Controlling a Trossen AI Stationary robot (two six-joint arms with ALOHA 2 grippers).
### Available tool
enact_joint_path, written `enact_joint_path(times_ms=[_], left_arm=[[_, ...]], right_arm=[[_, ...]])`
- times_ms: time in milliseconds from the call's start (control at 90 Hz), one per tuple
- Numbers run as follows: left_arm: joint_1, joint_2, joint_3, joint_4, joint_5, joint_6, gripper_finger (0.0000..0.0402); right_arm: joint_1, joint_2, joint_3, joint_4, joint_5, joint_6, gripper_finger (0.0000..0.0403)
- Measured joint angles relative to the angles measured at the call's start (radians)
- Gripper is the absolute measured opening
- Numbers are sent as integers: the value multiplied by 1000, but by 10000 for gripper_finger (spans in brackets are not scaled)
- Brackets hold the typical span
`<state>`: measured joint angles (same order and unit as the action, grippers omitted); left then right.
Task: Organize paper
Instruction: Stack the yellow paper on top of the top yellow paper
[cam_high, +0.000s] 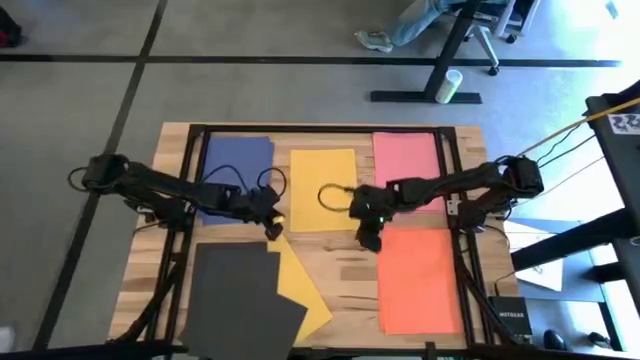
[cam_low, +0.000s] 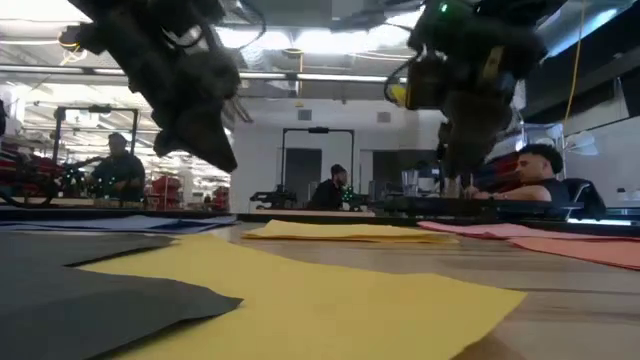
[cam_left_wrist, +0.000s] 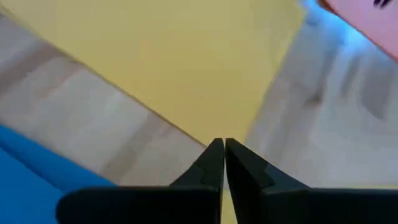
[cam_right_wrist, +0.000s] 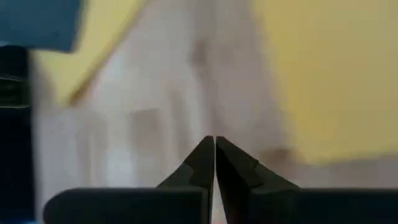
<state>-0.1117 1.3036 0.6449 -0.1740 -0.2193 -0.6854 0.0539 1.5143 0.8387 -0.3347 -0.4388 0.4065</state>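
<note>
Over the middle of the wooden bench (cam_high: 330, 262), both arms reach inward from the sides with elbows bent, their end effectors close to each other. From the 9 o'clock side, the left end effector (cam_high: 272, 229) hangs low beside the upper corner of the slanted yellow sheet (cam_high: 296, 282), its fingers (cam_left_wrist: 211, 163) pressed together with nothing between them. From the 3 o'clock side, the right end effector (cam_high: 369, 240) points down at bare wood just off the top left corner of the orange sheet (cam_high: 420, 280), its two fingers (cam_right_wrist: 202, 163) likewise pressed together and empty. The paper lies spread flat: a navy sheet (cam_high: 240, 160) at 11 o'clock, a second yellow sheet (cam_high: 323, 190) at 12, a pink sheet (cam_high: 405, 160) at 1, orange at 4, and a dark grey sheet (cam_high: 238, 300) at 7 covering part of the slanted yellow one. The left arm hides part of the navy sheet, and the right arm crosses the pink one. The grey sheet's lower edge is cut off. Both wrist views are blurred, showing only patches of yellow, blue, pink and wood.
</note>
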Motion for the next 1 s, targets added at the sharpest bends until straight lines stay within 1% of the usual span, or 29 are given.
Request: enact_joint_path(times_ms=[67, 133, 267, 467, 522, 611, 678, 844, 1000], left_arm=[[-42, 0, 0, 3, -6, -20, 0], [-81, 1, 0, 5, -31, -38, 0], [-148, 1, 0, 10, -77, -74, 0], [-226, 0, 1, 14, -123, -128, 0], [-244, 0, 1, 23, -125, -131, 0], [-266, 0, 1, 34, -126, -142, 0], [-279, 0, 1, 33, -126, -143, 0], [-308, 0, 1, 32, -128, -143, 0], [-327, 0, 1, 25, -128, -142, 0]], right_arm=[[56, 6, 3, 78, -18, 74, 32], [111, 10, 1, 100, -13, 159, 50], [212, 58, 1, 205, 54, 347, 80], [326, 205, 1, 482, 111, 620, 100], [350, 248, 1, 577, 120, 694, 106], [379, 318, 3, 699, 165, 804, 117], [396, 359, 3, 727, 197, 876, 126], [430, 451, 60, 805, 244, 973, 140], [448, 511, 137, 802, 263, 1006, 139]])
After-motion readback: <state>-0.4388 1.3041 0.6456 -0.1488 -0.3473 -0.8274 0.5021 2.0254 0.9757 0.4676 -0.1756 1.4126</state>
